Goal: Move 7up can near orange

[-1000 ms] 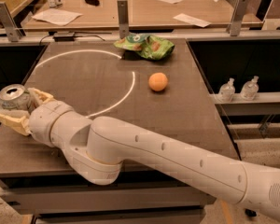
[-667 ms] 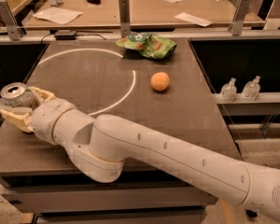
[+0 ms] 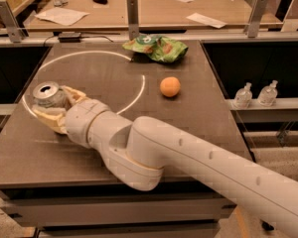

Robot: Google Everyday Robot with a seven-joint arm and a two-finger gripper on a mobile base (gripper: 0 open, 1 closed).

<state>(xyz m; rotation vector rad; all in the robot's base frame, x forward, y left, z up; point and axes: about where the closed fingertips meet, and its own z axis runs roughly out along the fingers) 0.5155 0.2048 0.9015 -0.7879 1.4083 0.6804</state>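
The 7up can stands near the left edge of the dark table, its silver pull-tab top showing. My gripper reaches from the right across the table front, and its cream fingers sit on both sides of the can, shut on it. The can's body is mostly hidden by the fingers. The orange lies on the table to the right of the can, well apart from it, just outside the white circle line.
A green snack bag lies at the table's back edge behind the orange. Two small clear bottles stand on a lower shelf to the right. A desk with papers runs behind the table.
The gripper with the can has shifted to the right and slightly away from the table's left edge. The orange and bag have not moved.
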